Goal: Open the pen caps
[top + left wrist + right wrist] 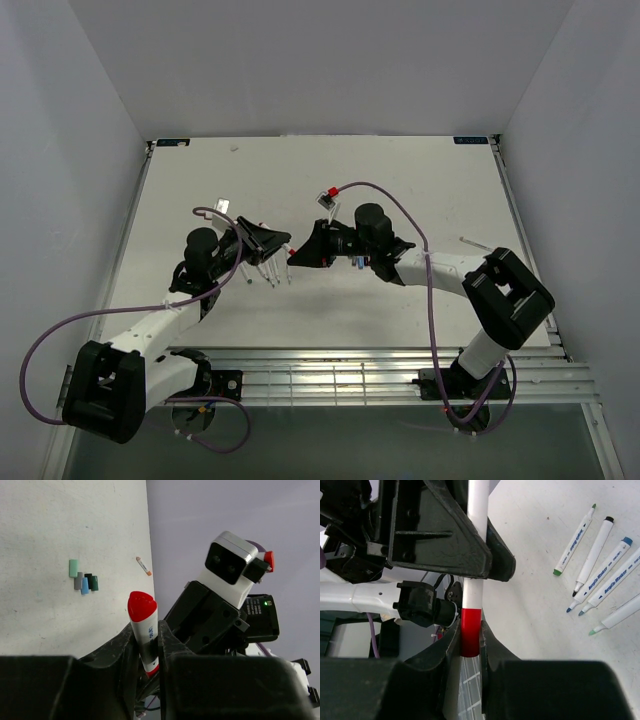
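Note:
A white marker pen [143, 630] with a red end is held in the air between both grippers. My left gripper [146, 641] is shut on its white barrel [477, 510]. My right gripper [470, 641] is shut on the red pen cap [470, 632], which sits on the barrel's end. In the top view the left gripper [268, 241] and right gripper [308, 251] meet tip to tip above the table's middle, with a speck of red [291, 253] between them. Several loose caps [83, 580], green, grey, blue and dark, lie together on the table.
Several uncapped white pens [600, 555] lie side by side on the table, below the left gripper in the top view [268, 272]. One more pen with an orange tip [144, 566] lies apart near the right edge [475, 243]. A metal rail [330, 375] runs along the near edge.

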You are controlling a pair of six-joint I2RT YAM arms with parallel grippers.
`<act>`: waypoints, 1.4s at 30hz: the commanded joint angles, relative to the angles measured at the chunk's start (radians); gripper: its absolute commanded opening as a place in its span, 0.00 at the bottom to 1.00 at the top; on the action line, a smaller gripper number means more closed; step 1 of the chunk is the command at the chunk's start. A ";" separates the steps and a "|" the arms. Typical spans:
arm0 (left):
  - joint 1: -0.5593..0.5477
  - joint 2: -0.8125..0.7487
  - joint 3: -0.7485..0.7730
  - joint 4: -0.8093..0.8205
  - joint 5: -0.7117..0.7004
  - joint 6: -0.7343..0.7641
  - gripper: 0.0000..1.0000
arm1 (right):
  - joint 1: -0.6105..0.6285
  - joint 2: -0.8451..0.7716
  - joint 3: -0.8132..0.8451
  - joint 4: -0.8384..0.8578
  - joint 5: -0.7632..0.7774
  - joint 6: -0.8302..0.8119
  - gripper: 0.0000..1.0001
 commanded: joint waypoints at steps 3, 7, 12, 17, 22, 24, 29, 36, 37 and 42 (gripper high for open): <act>-0.004 -0.004 0.020 -0.004 0.009 0.017 0.10 | 0.001 0.006 -0.013 0.173 -0.050 0.080 0.08; -0.006 -0.003 0.020 -0.007 0.009 0.008 0.00 | 0.006 -0.009 0.007 0.038 0.006 -0.021 0.08; -0.004 0.014 0.037 -0.060 -0.007 0.002 0.00 | 0.101 -0.059 0.151 -0.431 0.454 -0.347 0.08; -0.004 0.025 0.057 -0.099 -0.037 -0.013 0.00 | 0.254 -0.038 0.241 -0.765 1.220 -0.585 0.08; -0.004 0.063 0.096 -0.072 -0.012 -0.051 0.00 | 0.274 -0.073 0.158 -0.752 1.291 -0.621 0.08; -0.004 0.062 0.115 -0.065 -0.012 -0.042 0.00 | 0.250 -0.102 0.124 -0.689 1.110 -0.612 0.08; -0.003 0.047 0.114 -0.030 -0.003 -0.038 0.00 | 0.113 -0.205 -0.064 -0.369 0.319 -0.443 0.08; -0.003 0.037 0.091 -0.022 -0.012 -0.035 0.00 | 0.024 -0.015 -0.178 0.542 -0.256 0.290 0.08; -0.004 0.036 0.090 -0.022 -0.017 -0.032 0.00 | 0.024 -0.007 -0.180 0.579 -0.250 0.316 0.08; -0.003 0.031 0.088 -0.064 -0.035 -0.030 0.00 | 0.062 -0.100 -0.053 -0.118 0.060 -0.139 0.08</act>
